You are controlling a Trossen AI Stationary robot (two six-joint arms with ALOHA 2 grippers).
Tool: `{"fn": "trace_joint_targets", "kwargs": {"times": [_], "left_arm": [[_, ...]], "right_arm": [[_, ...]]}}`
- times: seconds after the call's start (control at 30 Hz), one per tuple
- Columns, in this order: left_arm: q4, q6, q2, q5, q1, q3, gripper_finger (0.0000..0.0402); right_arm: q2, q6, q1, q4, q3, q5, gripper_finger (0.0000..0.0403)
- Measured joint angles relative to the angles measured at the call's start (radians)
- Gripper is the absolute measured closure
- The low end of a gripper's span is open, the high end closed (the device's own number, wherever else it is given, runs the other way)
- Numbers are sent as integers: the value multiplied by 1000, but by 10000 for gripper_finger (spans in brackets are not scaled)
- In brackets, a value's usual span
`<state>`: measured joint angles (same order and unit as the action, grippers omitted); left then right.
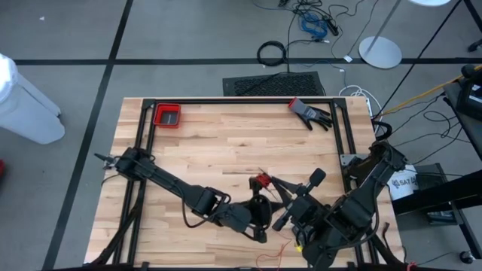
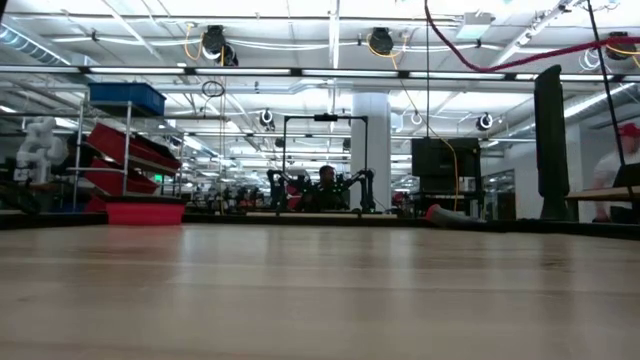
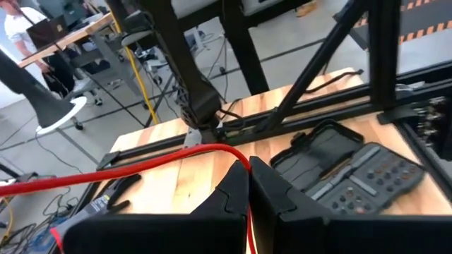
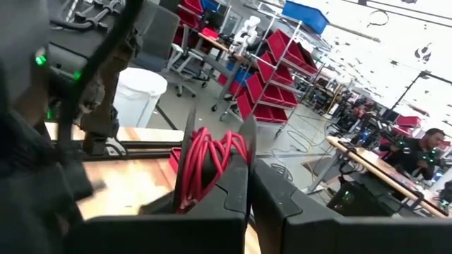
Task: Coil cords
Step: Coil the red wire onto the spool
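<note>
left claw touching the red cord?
Touching. The left wrist view shows the red cord running straight into the seam of the shut left claw and continuing below it, pinched between the fingers.

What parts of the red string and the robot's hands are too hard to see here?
- High view: the red cord is tiny, and the arms cover most of it; its full run cannot be traced.
- Left wrist view: the cord is cut off by the picture's edge and vanishes between the left tool, shut on it.
- Right wrist view: the right tool hides the coil's lower part.
- Low view: only part of the cord shows, and neither claw's fingers.
</note>
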<state>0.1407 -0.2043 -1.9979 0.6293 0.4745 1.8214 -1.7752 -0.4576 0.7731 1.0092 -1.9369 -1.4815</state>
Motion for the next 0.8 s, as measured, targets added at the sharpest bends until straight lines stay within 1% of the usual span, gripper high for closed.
{"fn": "trace_joint_targets", "kwargs": {"times": [0.3,0.53,0.63,0.73,0.8], "left_arm": [[10,-4,30,16,32,15,400],[83,-12,34,75,22,17,400],[129,4,36,77,11,21,399],[155,20,37,67,6,22,384],[155,25,37,53,6,22,363]], "right_arm": [[5,18,0,0,-2,28,403],[6,41,6,-7,-1,42,403],[13,59,20,-16,3,63,402],[22,66,34,-18,4,72,402],[29,65,45,-19,4,71,402]]}}
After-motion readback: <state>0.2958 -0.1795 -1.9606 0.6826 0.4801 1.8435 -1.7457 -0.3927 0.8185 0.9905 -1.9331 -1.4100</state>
